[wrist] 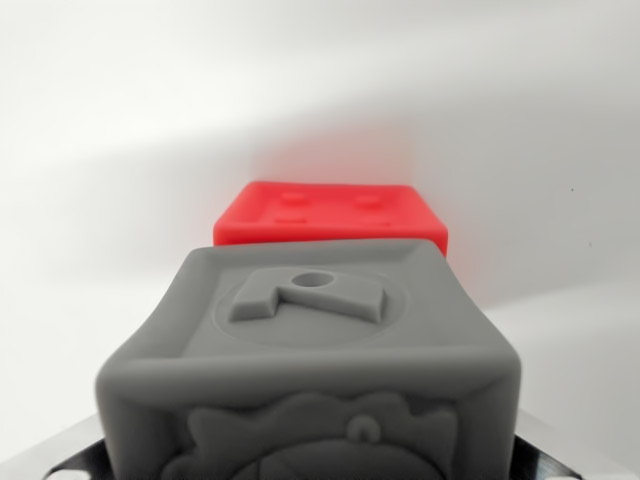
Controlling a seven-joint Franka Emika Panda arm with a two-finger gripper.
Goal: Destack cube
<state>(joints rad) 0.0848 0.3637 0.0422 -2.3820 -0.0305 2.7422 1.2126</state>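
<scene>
grey cube (310,370) fills the wrist view, red cube (335,215) behind it on white counter (100,150); finger state cannot be told.

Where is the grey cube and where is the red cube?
grey cube (310,370): wrist view, on its top face, near the front edge, below the raised shape.
red cube (330,212): wrist view, on its top face, behind the grey cube.

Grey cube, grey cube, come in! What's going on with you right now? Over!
Gripper fingers out of clear view, state unknown. Grey cube fills the wrist view, close up. Red cube sits behind it. Nothing else on the white surface. Over.
</scene>
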